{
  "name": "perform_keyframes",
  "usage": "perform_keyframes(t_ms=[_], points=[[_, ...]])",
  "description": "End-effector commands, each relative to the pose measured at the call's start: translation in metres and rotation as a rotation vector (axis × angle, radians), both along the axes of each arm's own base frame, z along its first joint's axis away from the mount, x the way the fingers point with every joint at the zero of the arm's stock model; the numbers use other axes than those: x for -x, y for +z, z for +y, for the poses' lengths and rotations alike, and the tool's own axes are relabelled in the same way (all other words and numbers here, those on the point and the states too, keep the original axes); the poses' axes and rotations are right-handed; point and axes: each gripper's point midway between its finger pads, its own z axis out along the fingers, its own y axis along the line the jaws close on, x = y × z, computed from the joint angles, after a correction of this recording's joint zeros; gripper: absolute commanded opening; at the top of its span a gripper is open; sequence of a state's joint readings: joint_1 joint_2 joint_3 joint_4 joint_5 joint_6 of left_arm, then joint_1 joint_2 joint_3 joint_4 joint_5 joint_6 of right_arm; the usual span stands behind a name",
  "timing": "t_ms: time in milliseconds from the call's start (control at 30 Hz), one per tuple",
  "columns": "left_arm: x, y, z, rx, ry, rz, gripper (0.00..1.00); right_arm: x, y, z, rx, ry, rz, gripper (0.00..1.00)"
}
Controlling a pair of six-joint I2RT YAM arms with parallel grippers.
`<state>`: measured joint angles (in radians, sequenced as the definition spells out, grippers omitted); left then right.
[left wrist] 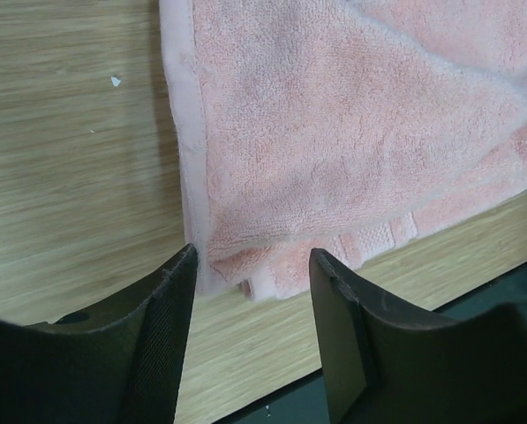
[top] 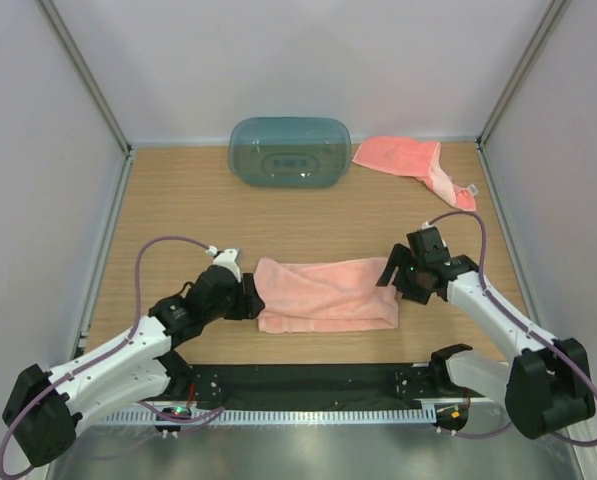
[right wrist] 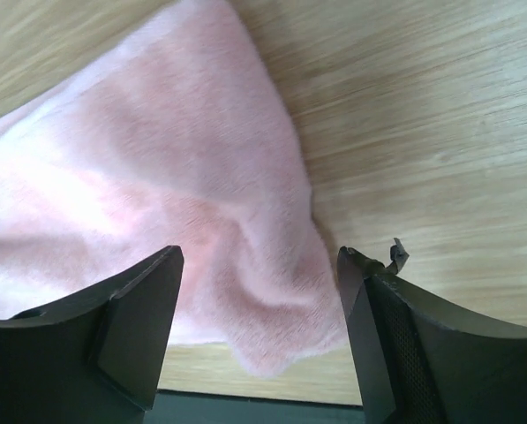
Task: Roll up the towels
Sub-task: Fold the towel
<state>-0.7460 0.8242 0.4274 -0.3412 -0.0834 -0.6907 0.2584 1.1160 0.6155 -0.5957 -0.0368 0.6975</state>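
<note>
A folded pink towel point(top: 326, 294) lies flat on the wooden table point(top: 318, 215) between my two arms. My left gripper point(top: 250, 297) is open at the towel's left end; in the left wrist view the towel's near corner point(left wrist: 272, 265) lies just beyond the gap between the fingers point(left wrist: 166, 327). My right gripper point(top: 396, 275) is open at the towel's right end; in the right wrist view the towel's corner point(right wrist: 281, 309) lies between the spread fingers point(right wrist: 139, 309), not pinched. A second pink towel point(top: 410, 164) lies crumpled at the back right.
A teal translucent tub point(top: 289, 152) stands upright at the back centre. A black strip point(top: 308, 382) runs along the table's near edge. Grey walls close in the left, right and back sides.
</note>
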Motion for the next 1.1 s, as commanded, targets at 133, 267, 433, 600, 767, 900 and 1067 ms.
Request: perform_keyframes(t_ms=[133, 267, 433, 600, 767, 900, 1067], points=[[-0.014, 0.002, -0.004, -0.018, 0.017, -0.036, 0.47, 0.027, 0.024, 0.010, 0.037, 0.060, -0.031, 0.70], [-0.015, 0.003, -0.004, -0.011, 0.022, -0.046, 0.44, 0.042, 0.003, 0.010, 0.046, 0.062, 0.015, 0.62], [-0.014, 0.002, -0.003, -0.009, 0.021, -0.045, 0.41, 0.049, -0.008, 0.009, 0.064, 0.079, 0.044, 0.57], [-0.015, 0.004, -0.003, -0.004, 0.028, -0.053, 0.35, 0.050, -0.012, 0.011, 0.076, 0.092, 0.060, 0.20], [-0.016, 0.017, -0.010, 0.037, 0.008, -0.069, 0.12, 0.049, 0.002, 0.005, 0.091, 0.057, 0.040, 0.01], [-0.014, 0.038, -0.017, 0.092, -0.026, -0.117, 0.03, 0.065, 0.014, -0.003, 0.047, -0.051, 0.003, 0.01], [-0.006, 0.048, -0.022, 0.149, -0.049, -0.158, 0.01, 0.078, 0.028, -0.036, 0.092, -0.213, -0.079, 0.01]])
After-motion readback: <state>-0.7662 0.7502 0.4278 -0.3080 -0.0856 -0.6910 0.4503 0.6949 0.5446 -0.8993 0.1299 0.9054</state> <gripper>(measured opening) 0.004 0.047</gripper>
